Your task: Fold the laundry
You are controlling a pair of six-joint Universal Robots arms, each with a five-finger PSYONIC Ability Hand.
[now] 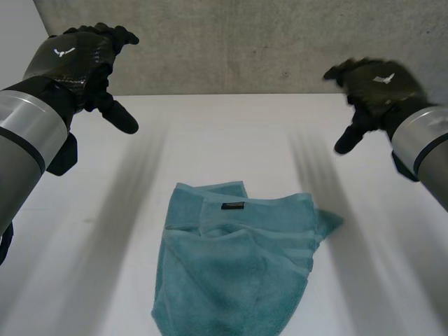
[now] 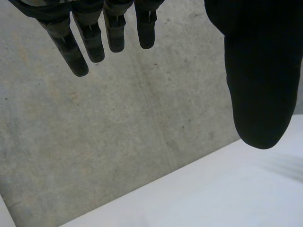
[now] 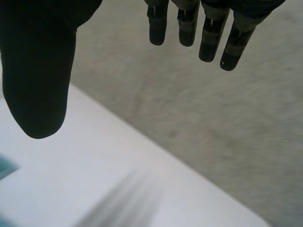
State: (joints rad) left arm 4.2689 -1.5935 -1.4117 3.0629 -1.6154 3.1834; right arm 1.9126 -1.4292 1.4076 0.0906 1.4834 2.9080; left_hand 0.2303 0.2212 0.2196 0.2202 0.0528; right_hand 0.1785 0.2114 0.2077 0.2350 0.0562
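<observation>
A teal towel (image 1: 238,269) lies crumpled and loosely doubled on the white table (image 1: 210,133), near its front edge, with a small dark label on its upper fold. My left hand (image 1: 80,59) hovers high above the table's far left, open, its fingers (image 2: 94,38) straight and the thumb (image 2: 260,90) spread apart. On the far right my right hand (image 1: 374,87) is raised too, open, with fingers (image 3: 208,33) straight and thumb (image 3: 40,80) wide. Neither hand touches the towel. A corner of the towel (image 3: 5,168) peeks in beside the right thumb.
A grey concrete wall (image 1: 245,42) rises behind the table's far edge. White tabletop (image 1: 112,231) lies bare on both sides of the towel.
</observation>
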